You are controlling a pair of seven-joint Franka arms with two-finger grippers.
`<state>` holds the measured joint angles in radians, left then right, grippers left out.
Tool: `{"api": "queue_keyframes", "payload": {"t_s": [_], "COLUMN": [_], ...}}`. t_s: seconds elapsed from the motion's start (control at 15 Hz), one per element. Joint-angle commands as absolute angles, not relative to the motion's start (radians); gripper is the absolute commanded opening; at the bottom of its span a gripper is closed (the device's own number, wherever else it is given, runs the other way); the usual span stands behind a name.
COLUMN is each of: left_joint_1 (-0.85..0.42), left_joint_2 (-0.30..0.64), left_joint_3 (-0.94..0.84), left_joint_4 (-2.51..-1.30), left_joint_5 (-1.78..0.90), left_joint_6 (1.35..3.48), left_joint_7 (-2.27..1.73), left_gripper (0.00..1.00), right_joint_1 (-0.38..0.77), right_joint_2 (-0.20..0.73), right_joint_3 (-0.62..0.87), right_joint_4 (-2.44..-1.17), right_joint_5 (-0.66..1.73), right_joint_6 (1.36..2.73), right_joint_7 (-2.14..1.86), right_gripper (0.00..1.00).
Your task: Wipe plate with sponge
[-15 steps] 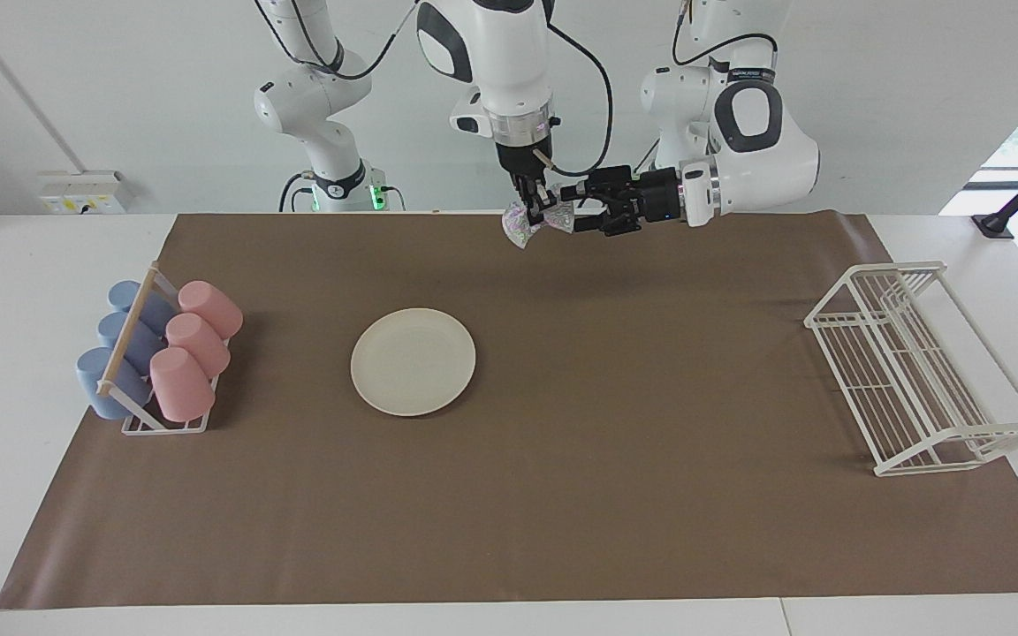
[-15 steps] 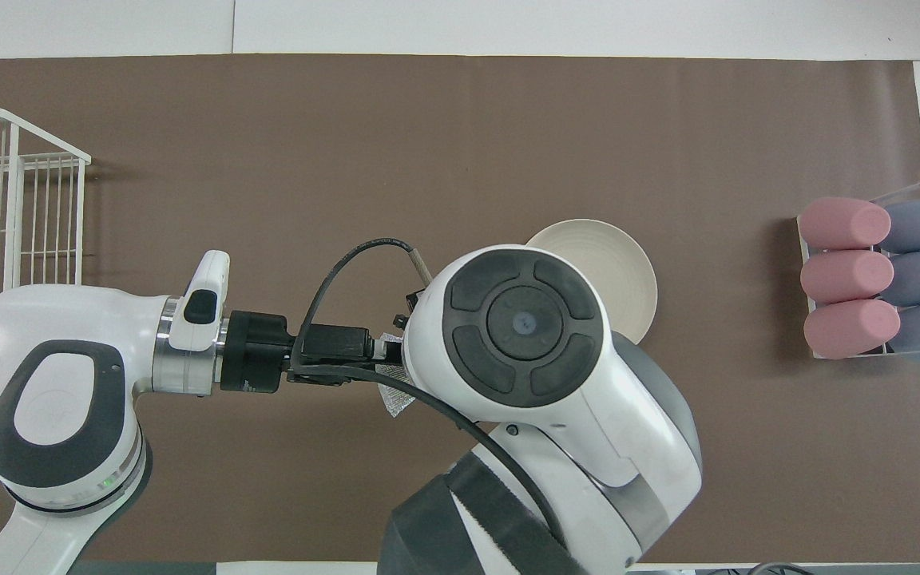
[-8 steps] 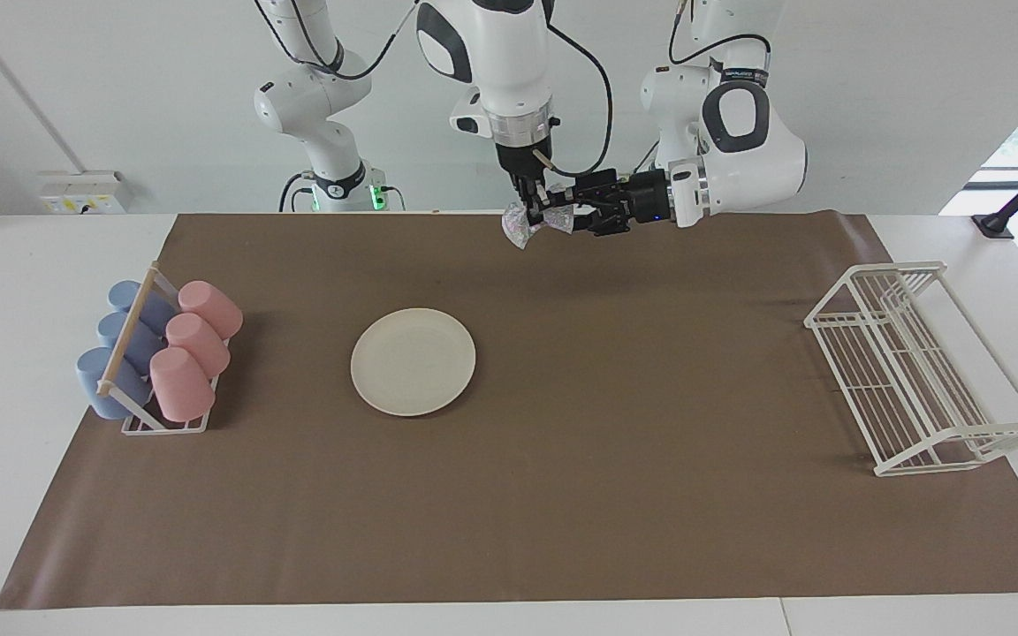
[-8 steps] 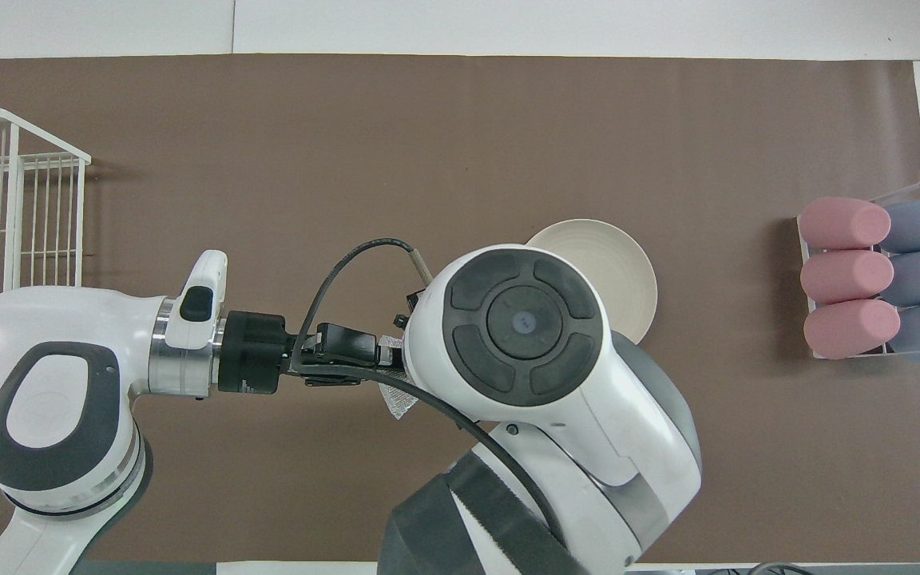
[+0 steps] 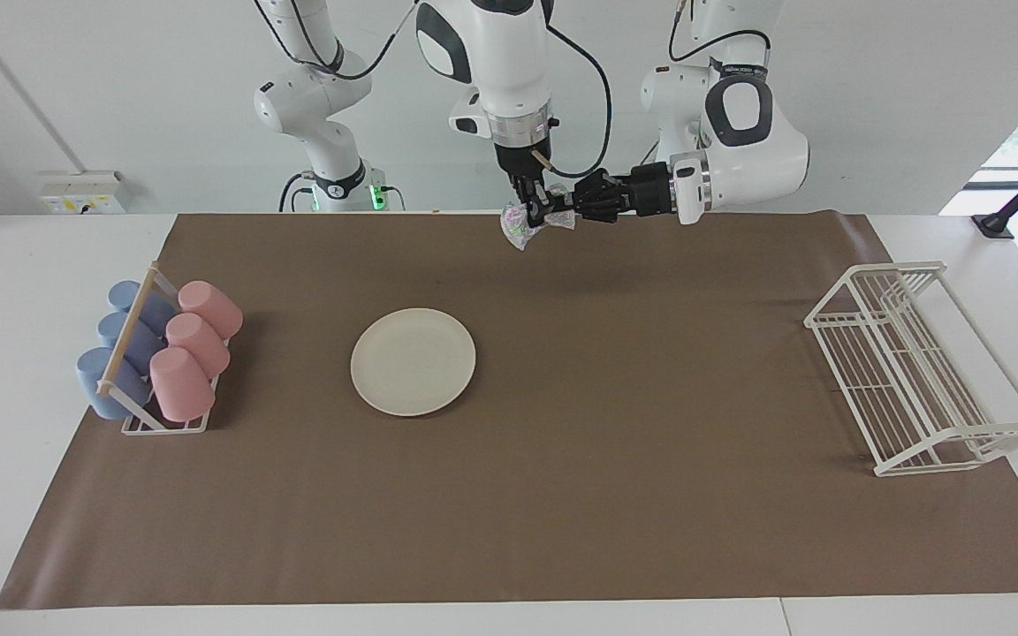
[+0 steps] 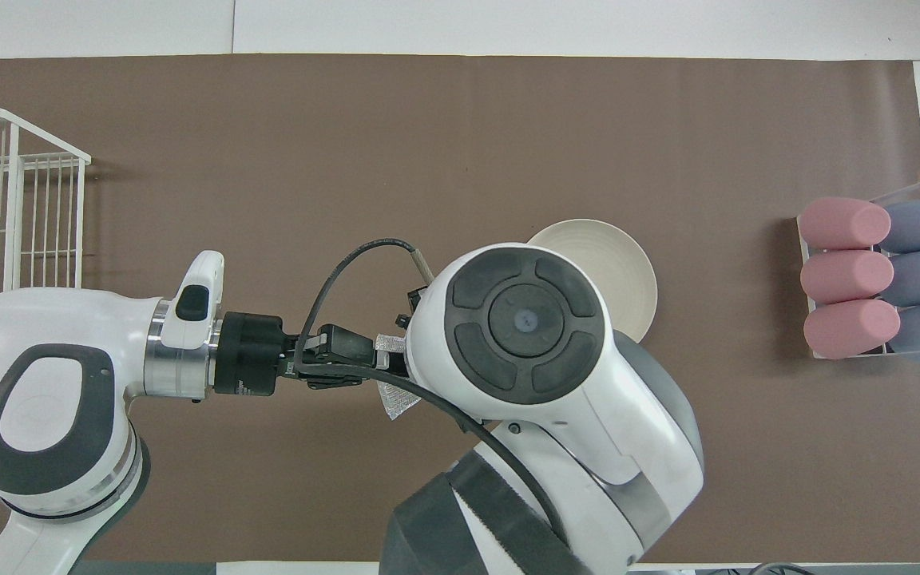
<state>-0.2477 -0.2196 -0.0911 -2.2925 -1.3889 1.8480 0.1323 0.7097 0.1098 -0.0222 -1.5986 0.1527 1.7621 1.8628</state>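
Silvery mesh glints at the top centre of the facing frame, where the sponge (image 5: 524,223) hangs in the air between two grippers over the brown mat's (image 5: 562,495) edge by the robots. The left gripper (image 5: 567,208), reaching sideways from the upper right of that frame, is clamped on the sponge. The right gripper (image 5: 530,206) points straight down onto the same wad; whether its fingers are parted or closed cannot be told.

Below them, left of centre, the cream plate (image 5: 413,360) lies flat on the mat, bare and well apart from both grippers.

The facing frame shows the sponge and the whole plate. The overhead frame hides most of both: the right arm's round wrist fills its centre, leaving only a crescent of the plate (image 6: 628,275) and a grey scrap of the sponge (image 6: 394,399) beside the left gripper (image 6: 376,363).

Count: one plate, one sponge, one white wire rack (image 5: 920,371) at right, one cup stand (image 5: 151,389) at left holding three pink cups (image 5: 195,344) and three blue cups (image 5: 116,353).
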Motion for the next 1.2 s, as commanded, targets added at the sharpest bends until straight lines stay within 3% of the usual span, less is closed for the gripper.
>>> {"api": "queue_keyframes", "payload": {"t_s": [0.0, 0.6, 0.93, 1.13], "left_joint_1": [-0.247, -0.247, -0.241, -0.221], "left_joint_2": [-0.25, -0.238, -0.19, -0.126], "left_joint_3": [-0.081, -0.08, -0.078, -0.08], "left_joint_4": [-2.319, -2.309, -2.245, -2.14], "left_joint_5": [-1.402, -1.385, -1.162, -0.943], "left_joint_6": [1.83, 1.948, 2.032, 2.049], "left_joint_7": [0.118, 0.002, -0.112, -0.254], "left_gripper": [0.0, 0.0, 0.0, 0.0], "right_joint_1": [0.664, 0.332, 0.106, 0.074], "right_joint_2": [0.057, -0.018, -0.044, -0.048], "right_joint_3": [-0.023, -0.025, -0.026, -0.029], "right_joint_4": [-1.663, -1.727, -1.73, -1.726], "right_joint_5": [0.126, 0.127, 0.126, 0.126], "right_joint_6": [1.756, 1.713, 1.638, 1.62], "right_joint_7": [1.682, 0.702, 0.162, 0.072], "right_gripper": [1.0, 1.0, 1.0, 1.0]}}
